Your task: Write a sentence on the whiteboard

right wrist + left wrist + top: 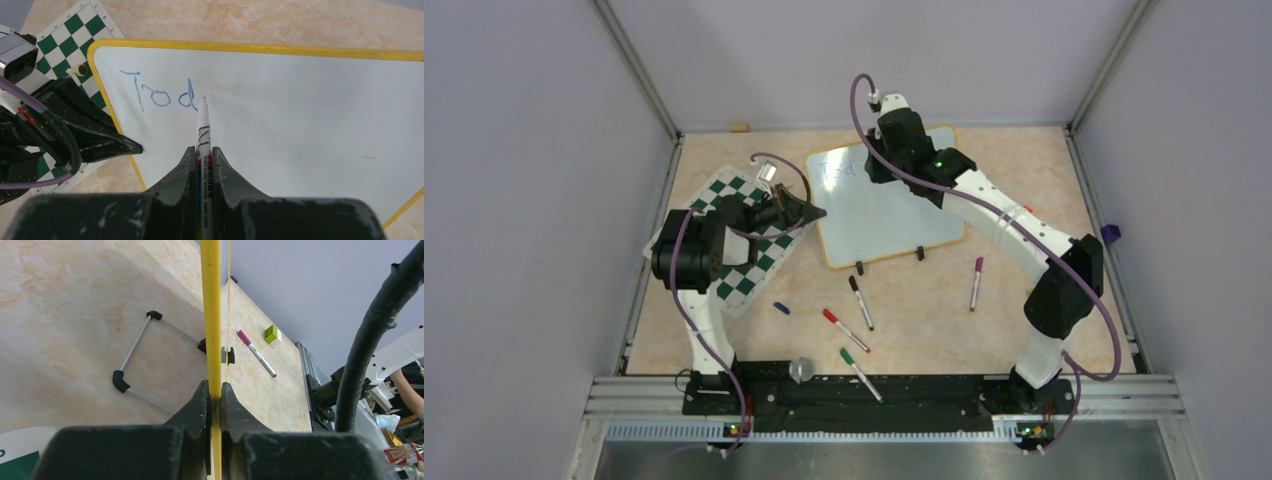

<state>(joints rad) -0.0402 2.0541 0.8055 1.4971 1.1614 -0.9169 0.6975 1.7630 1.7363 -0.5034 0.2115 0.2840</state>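
Right wrist view: the right gripper [202, 150] has its jaws closed tight on a white marker [203, 125]. The marker's tip sits at the whiteboard [300, 110] just right of the sentence [160, 92], which reads only "Tod" in blue near the board's left end. The left gripper [214, 387] pinches the board's yellow edge, jaws nearly together. Beyond it, the chess mat [759, 265] lies under the left arm. The board rests toward the far side of the table [1004, 330].

Blue handwritten lettering [160, 95] at the far left corner of the whiteboard [300, 130] reads "Tod". Small print along the barrel of the marker [204, 131] seems to say "WHITE BOARD MARKER". A second line beside it is too small to read.
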